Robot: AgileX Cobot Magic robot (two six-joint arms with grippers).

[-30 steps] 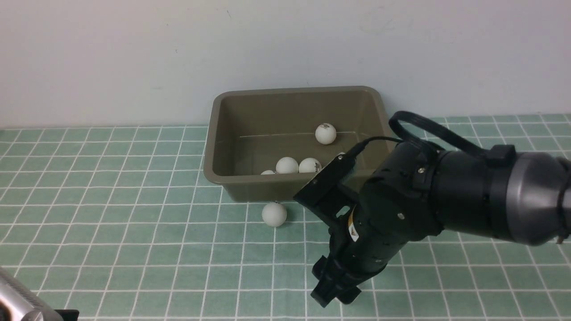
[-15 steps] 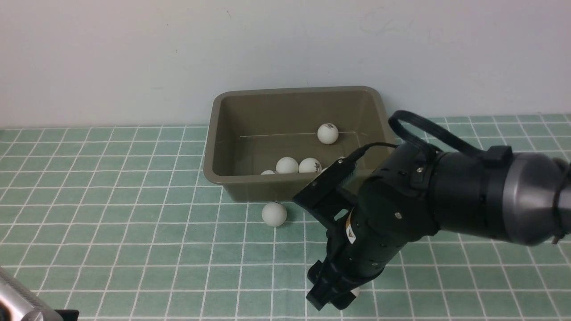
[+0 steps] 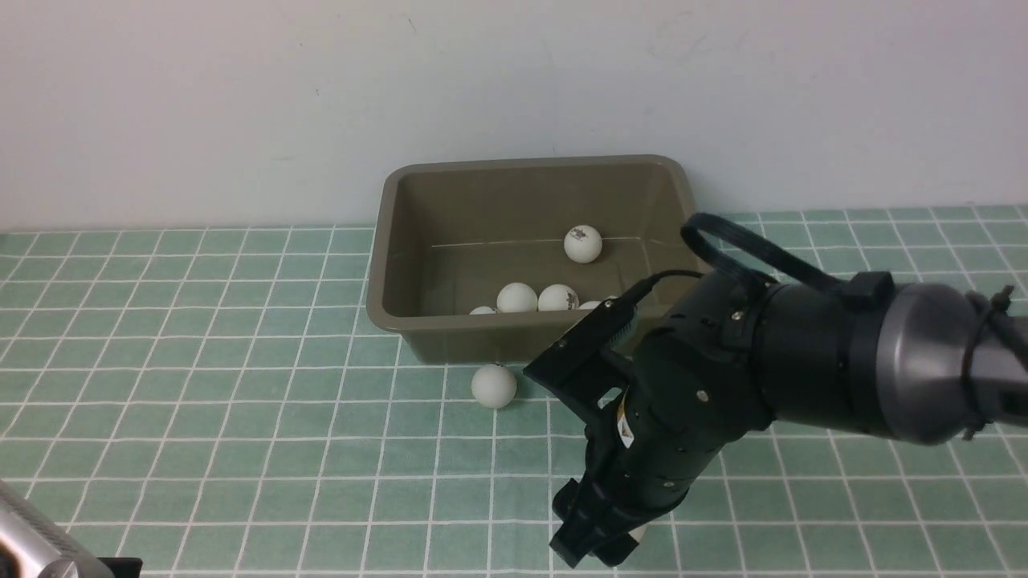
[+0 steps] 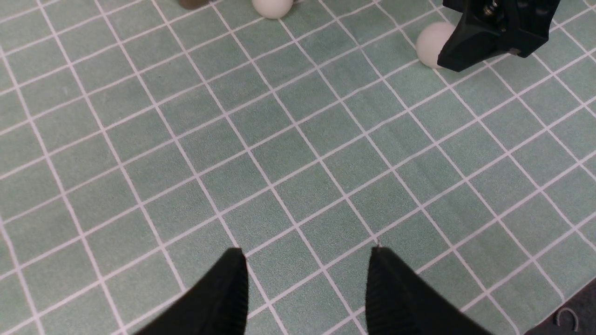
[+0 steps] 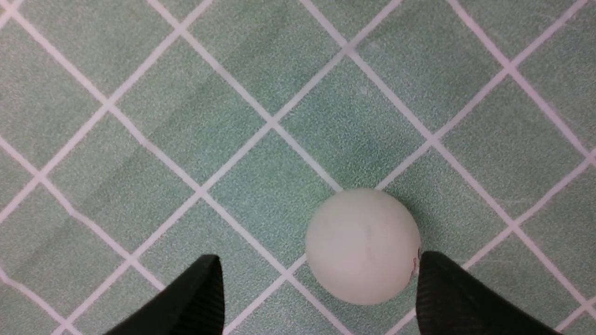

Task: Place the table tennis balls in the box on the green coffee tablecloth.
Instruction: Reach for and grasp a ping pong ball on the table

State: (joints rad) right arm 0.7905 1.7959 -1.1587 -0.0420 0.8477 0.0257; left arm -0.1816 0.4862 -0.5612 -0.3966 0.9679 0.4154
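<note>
While our right tool (image 5: 319, 257) stands wide open astride one ball (image 5: 363, 245) on the cloth (image 5: 139, 116), not gripping it, our left tool (image 4: 305, 253) hovers half open and empty. We see another ball (image 3: 493, 385) just before the box (image 3: 418, 341), with more balls (image 3: 516, 297) lying inside.

Plain wall (image 3: 241, 104) at the back
I saw it off-white, evenly lit, with a few small dark specks
</note>
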